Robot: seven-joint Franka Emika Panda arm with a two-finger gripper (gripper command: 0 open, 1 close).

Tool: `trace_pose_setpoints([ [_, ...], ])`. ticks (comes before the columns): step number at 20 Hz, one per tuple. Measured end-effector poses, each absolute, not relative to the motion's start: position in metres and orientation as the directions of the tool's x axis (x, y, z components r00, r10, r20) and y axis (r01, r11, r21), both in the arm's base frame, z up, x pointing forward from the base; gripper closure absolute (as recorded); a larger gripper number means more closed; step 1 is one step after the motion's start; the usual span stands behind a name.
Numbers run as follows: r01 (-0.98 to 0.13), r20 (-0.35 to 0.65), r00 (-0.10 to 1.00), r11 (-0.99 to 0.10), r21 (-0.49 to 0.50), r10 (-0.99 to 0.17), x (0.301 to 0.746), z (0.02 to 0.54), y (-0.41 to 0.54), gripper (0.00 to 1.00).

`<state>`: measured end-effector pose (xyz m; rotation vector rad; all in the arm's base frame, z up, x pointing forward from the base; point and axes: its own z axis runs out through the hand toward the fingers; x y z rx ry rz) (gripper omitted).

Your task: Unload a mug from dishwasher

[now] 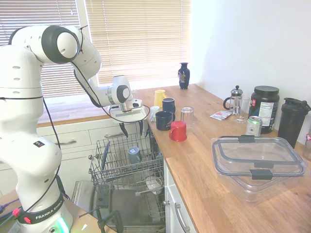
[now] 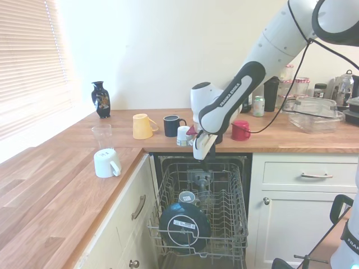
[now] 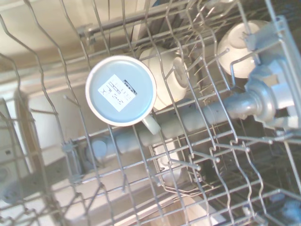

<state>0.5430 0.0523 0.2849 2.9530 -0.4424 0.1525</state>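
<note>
Plainly, the gripper, fingers spread and empty above the upturned mug, could snag a rack tine descending.

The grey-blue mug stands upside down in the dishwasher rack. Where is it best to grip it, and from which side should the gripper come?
Probably from straight above, where the gripper hangs open. The mug shows its flat base upward, so there is no open rim to pinch; the fingers should close across its round wall, clear of the handle and the tines of the rack.

Wire rack of dishwasher, mug upside down, dark plate on edge
</note>
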Motion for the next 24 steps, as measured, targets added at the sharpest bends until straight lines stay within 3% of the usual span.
trace_pose_setpoints([
  [7,-0.214,0.12,0.974,-0.959,0.184,-0.194,0.549,0.24,0.031,0.0],
  [18,-0.027,0.11,0.994,-0.965,0.263,0.002,0.516,0.183,0.043,0.0],
  [24,0.011,0.09,0.995,-0.962,0.274,0.037,0.506,0.151,0.072,0.0],
])
